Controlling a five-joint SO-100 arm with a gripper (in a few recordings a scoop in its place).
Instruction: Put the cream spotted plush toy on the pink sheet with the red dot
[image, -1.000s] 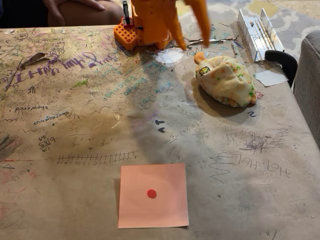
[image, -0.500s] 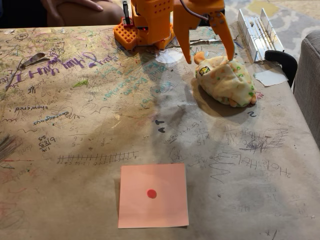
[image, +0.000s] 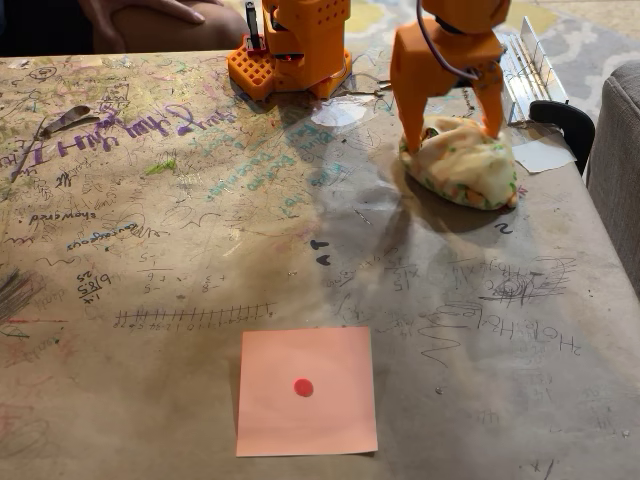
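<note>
The cream spotted plush toy (image: 468, 170) lies on the table at the upper right, a soft cream lump with orange and green spots. My orange gripper (image: 452, 138) has come down onto its far side, open, with one finger (image: 409, 125) at the toy's left edge and the other (image: 493, 112) at its upper right; the toy's top sits between them. The pink sheet with the red dot (image: 306, 390) lies flat near the front edge, well apart from the toy and me.
The arm's orange base (image: 290, 50) stands at the back centre. A metal rail (image: 515, 60) and a black clamp (image: 563, 120) sit at the back right, with a white paper scrap (image: 543, 155) beside the toy. A person's arm (image: 160, 20) rests behind the table. A grey sofa edge (image: 615, 160) is at right.
My gripper has swung right and dropped from above the table's back onto the plush toy, its fingers now straddling the toy's top. The toy looks pressed and shifted slightly; its yellow patch is now hidden.
</note>
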